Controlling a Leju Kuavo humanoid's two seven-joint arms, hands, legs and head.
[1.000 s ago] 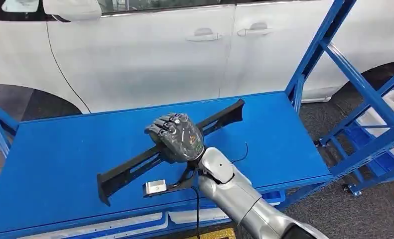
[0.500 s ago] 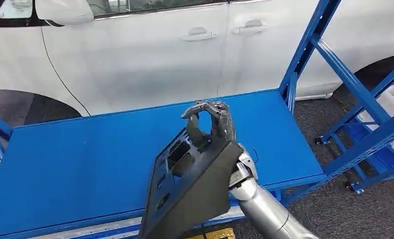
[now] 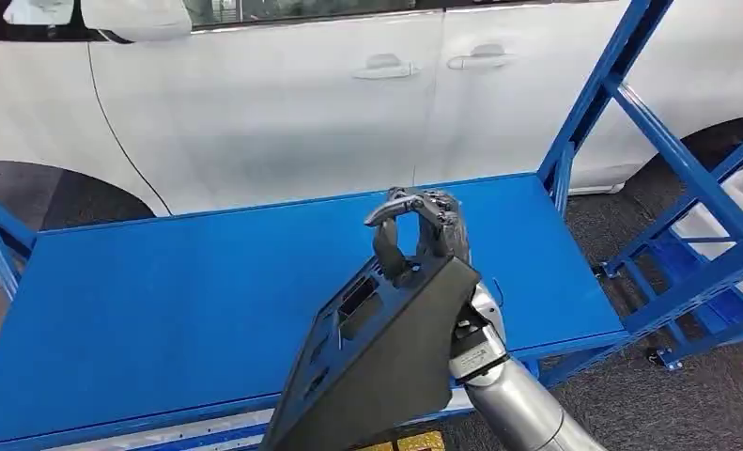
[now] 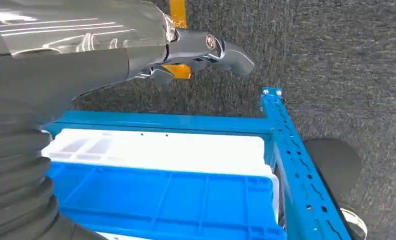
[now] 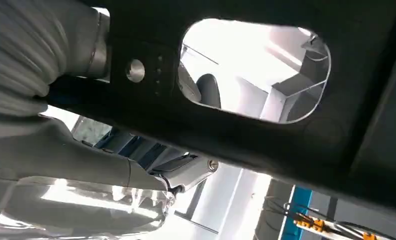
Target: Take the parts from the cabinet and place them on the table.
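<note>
Carrying in hand: a black panel part is held by the right hand, its fingers hooked over the upper edge and clasped on it; the part is tilted, hanging over the near edge of the table.
Step judged: set-down on the table, not yet done; the part is borne wholly by the hand.
Handling advised: the lower end is best carried clear over the near edge before lowering, then the panel laid flat and the fingers freed only once it is supported along its length.
Risk judged: a broad flat piece held by one edge may swing or slip.
Part, material: dark moulded plastic by appearance, matt, rigid; rectangular recesses in the face, and a rounded cut-out seen in the right wrist view.
Right arm: silver, smooth, glossy casing.
Left hand: hanging above grey carpeted floor, with a grey thumb and a clear glossy cover; whether the fingers are curled or spread cannot be told.
Crate: blue ribbed plastic with a white tray beside it, under a perforated blue frame.
Table: flat blue top, smooth painted metal by appearance.
Rack: blue steel uprights and diagonals at the table's right end.
Car: white, glossy, beyond the far edge.
</note>
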